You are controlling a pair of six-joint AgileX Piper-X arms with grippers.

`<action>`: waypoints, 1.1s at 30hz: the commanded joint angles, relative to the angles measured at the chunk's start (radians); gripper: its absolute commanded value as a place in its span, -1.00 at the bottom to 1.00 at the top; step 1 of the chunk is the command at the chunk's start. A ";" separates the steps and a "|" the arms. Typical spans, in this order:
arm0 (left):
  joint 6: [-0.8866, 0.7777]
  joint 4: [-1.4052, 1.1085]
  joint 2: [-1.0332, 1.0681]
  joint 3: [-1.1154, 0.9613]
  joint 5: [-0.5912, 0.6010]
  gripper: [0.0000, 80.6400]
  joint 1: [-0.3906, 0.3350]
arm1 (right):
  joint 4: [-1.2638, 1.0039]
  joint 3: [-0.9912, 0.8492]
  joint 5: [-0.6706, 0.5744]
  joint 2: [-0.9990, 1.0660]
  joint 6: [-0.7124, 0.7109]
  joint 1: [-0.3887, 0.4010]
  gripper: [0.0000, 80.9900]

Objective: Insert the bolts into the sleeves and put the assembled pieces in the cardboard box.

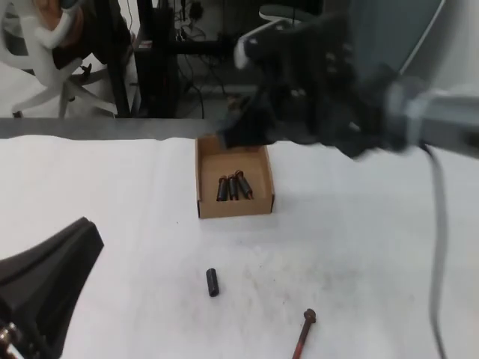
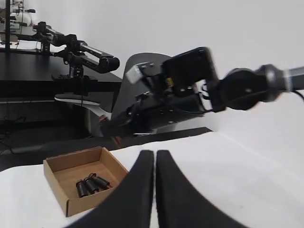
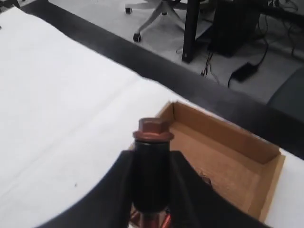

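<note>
Three finished pieces [image 1: 233, 187] lie in the cardboard box [image 1: 236, 204]; the right pincer [image 3: 151, 183], clamped on a fourth piece [image 3: 152, 161], hangs by its far edge. One sleeve [image 1: 212, 283] and one bolt [image 1: 305, 329] (the last pair, we judge) lie on the near bench [image 1: 374, 262]. The left pincer [image 2: 155, 159] is together and empty.

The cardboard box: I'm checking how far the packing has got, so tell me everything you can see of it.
The cardboard box is a shallow open tray of plain brown card with low upright walls and no lid. It sits flat on the white bench cover, near the bench's far edge. Three dark assembled pieces lie side by side on its floor. The right gripper, shut on a fourth piece, hangs above its far end without touching it.
</note>
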 commanded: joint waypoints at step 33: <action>-0.209 0.048 0.459 -0.002 0.027 -0.98 0.003 | 0.515 0.029 0.025 -0.312 0.057 -0.042 0.73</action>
